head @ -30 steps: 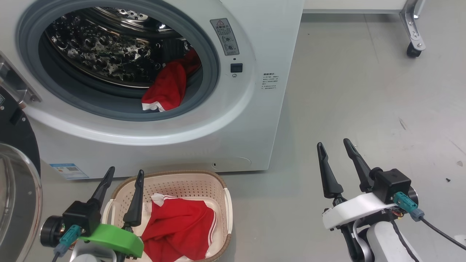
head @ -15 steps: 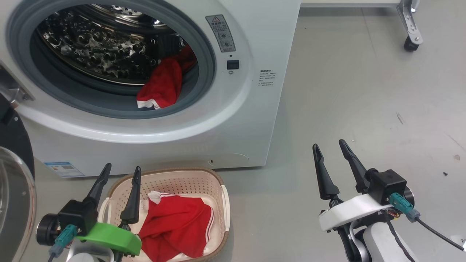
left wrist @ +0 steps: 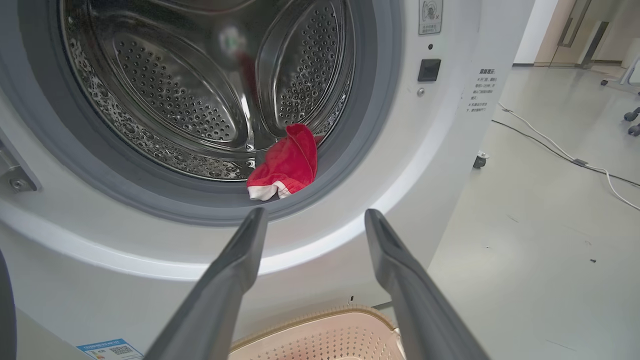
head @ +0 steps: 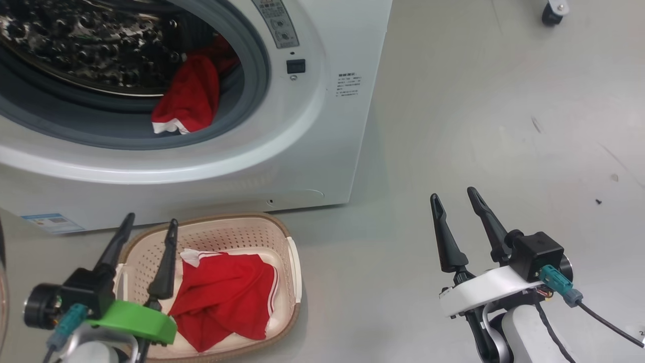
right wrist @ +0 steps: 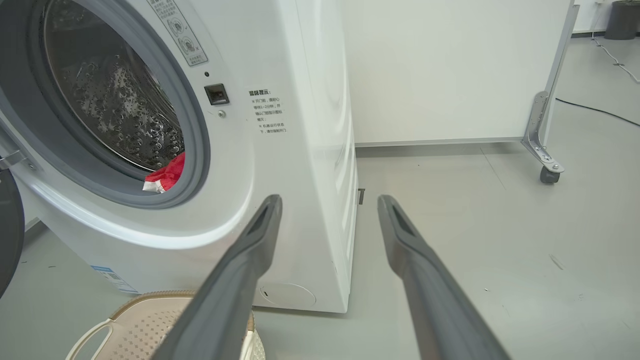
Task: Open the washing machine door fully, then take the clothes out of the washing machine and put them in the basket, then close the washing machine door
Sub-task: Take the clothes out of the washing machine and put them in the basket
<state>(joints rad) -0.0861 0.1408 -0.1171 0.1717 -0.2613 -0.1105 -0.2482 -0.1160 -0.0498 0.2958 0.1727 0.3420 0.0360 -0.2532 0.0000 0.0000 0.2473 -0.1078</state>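
L gripper (head: 152, 219) spread wide, empty, up over the left end of the basket (head: 221, 233). R gripper (head: 452, 193) also wide, empty, over bare floor (head: 504, 126) well right of the basket

Head view: basket sits on the floor just in front of the washing machine (head: 322, 131). One red garment (head: 221, 302) w/ white stripe trim lies crumpled inside it. Second red garment (head: 189, 98) hangs at the lower right of the drum mouth, white hem resting on the grey gasket (head: 101, 133). Blue label (head: 50, 222) low on the front, beside the L fingers

L wrist view adds depth: straight into the drum (left wrist: 175, 90), perforated steel back wall and paddles, 2nd garment draped from the drum lip onto the gasket. Basket's far rim pokes in at the bottom edge between the fingers. Cable (left wrist: 550, 145) runs across the floor at right

R wrist view adds the surroundings: machine's right side wall, a white panel (right wrist: 450, 70) on a caster leg (right wrist: 547, 172) behind it, and the washing machine door (right wrist: 9, 225), black rim at far left, swung clear of the opening
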